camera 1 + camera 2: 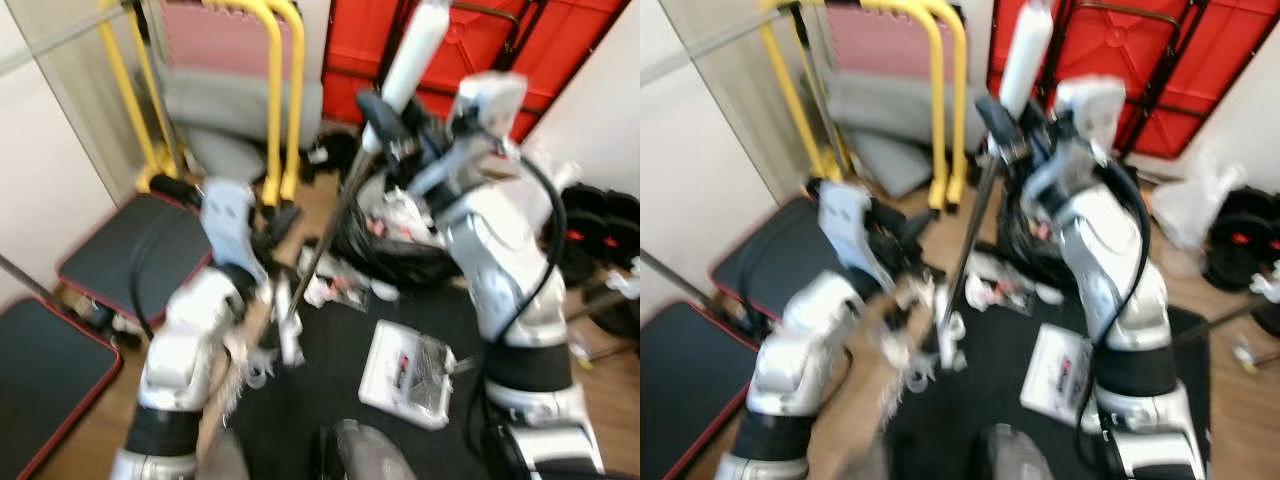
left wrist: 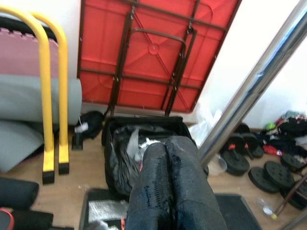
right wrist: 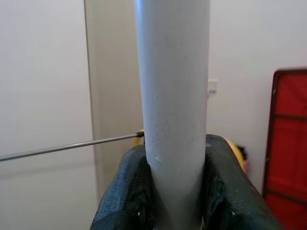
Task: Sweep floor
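Left eye view is smeared with motion blur, so I read small things poorly. The broom (image 1: pixel 415 45) shows as a white grip at 12 o'clock with a thin metal shaft running down toward 7 o'clock; its head is lost in the blur between the arms, and I cannot make out bristles for certain. The right gripper (image 1: pixel 385 125) sits high on the handle near the lower end of the white grip. In the right wrist view the two black fingers (image 3: pixel 125 191) press on either side of the pale handle, pinching it. The left gripper (image 1: pixel 280 225) is lower, at about 9 o'clock of centre, close to the shaft. In the left wrist view its fingers (image 2: pixel 168 187) lie pressed together with nothing between them, and the chrome shaft passes just beside them, slanting up to 1 o'clock.

A black bag (image 2: pixel 139 153) stands open on the floor below the red folded table (image 2: pixel 153 52). I see crumpled pale wrappers or plastic inside; what they are I cannot tell. On the dark mat (image 1: pixel 330 390) lies a white flat pack (image 1: pixel 410 370) with a red mark; any writing on it is too blurred to read. Litter (image 1: pixel 340 285) is scattered at the mat's far edge. Yellow bars (image 1: pixel 275 90) stand at 11 o'clock, and dark weights (image 2: pixel 268 167) lie at 3 o'clock, cut off by the frame.
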Robot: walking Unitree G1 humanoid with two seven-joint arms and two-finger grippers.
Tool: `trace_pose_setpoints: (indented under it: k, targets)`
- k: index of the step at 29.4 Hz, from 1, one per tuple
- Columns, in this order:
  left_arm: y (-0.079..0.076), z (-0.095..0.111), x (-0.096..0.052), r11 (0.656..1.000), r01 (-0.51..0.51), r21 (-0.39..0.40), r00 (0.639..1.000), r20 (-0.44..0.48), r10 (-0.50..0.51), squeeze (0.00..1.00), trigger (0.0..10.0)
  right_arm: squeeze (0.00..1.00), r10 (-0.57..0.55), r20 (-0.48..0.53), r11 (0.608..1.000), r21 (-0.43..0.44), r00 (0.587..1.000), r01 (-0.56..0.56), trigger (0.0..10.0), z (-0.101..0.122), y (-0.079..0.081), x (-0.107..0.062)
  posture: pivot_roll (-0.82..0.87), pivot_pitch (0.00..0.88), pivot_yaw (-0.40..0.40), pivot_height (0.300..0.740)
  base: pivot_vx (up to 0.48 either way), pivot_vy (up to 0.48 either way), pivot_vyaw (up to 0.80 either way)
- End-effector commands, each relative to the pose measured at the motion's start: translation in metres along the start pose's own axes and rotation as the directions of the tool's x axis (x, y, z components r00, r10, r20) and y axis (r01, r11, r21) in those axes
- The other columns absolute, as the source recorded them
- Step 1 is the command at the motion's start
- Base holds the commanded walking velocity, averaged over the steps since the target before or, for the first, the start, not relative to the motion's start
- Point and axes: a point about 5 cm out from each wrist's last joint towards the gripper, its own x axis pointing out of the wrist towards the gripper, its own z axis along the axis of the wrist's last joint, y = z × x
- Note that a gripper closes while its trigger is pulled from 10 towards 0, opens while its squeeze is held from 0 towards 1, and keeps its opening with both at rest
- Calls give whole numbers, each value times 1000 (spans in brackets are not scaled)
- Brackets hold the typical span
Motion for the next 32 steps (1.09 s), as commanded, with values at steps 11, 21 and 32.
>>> trace_pose_setpoints:
  k: [11,21,32]
  targets:
    - [-24,-17,-33,987,151,-48,978,-137,-156,0,10000,0,-26,42,997,68,999,23,10000,-4,-5,0,-171,202,-117,740,27,0,0]
    - [-43,-17,-61,972,202,-124,959,-174,-221,0,10000,0,-78,74,991,117,994,69,10000,-13,-21,8,-150,314,-123,740,0,0,0]
    - [-48,0,-74,951,239,-196,953,-143,-268,0,10000,0,-92,156,984,168,983,65,10000,-14,-37,22,-146,399,-125,740,0,0,0]
